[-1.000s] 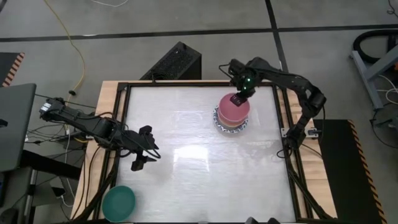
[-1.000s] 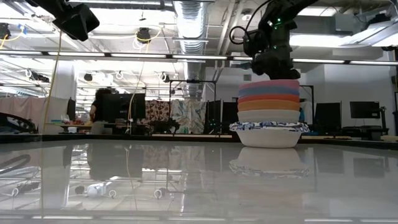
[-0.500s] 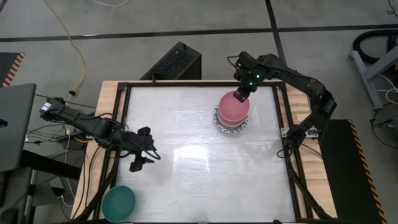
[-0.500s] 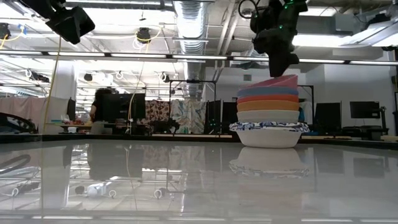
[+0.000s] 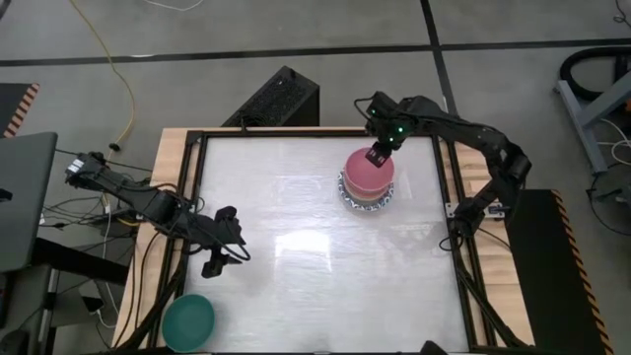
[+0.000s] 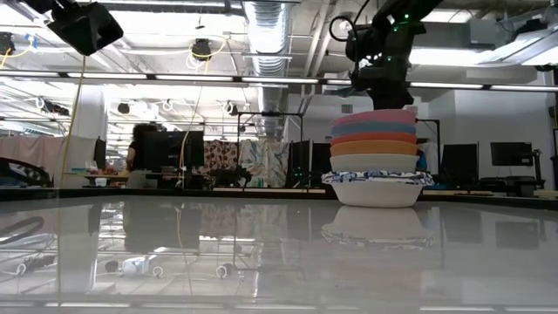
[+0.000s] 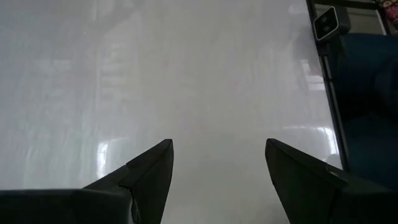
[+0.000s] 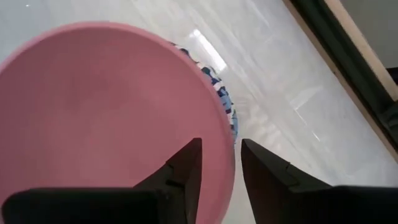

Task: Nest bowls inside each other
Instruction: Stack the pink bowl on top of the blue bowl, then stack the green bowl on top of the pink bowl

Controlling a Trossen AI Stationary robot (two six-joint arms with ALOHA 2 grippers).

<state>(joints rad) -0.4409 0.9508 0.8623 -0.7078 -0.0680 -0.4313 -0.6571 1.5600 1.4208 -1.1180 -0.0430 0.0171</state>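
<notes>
the right gripper (image 5: 378, 155) is hanging over the far edge of the bowl stack (image 6: 377, 157), which is sitting on the far right part of the table (image 5: 315, 286). in the right wrist view its two dark fingers (image 8: 184, 167) are straddling the rim of the pink bowl (image 8: 93, 118), one inside and one outside, with a narrow gap showing between them; whether they are actually pinching that rim cannot be told. the pink bowl (image 5: 367, 172) is lying on top of the stack, and in the low view it is sitting nested and roughly level above a blue bowl (image 6: 375, 129), an orange bowl (image 6: 375, 139), a cream bowl (image 6: 375, 162) and a white bowl with a blue patterned rim (image 6: 377, 179) at the bottom. the green bowl (image 5: 187, 320) is lying alone at the near left corner, well apart from the stack. the left gripper (image 5: 219, 248) is hovering above the left side of the table, between the green bowl and the middle, with its fingers (image 7: 146, 168) spread wide and nothing between them, only bare table surface showing beyond.
</notes>
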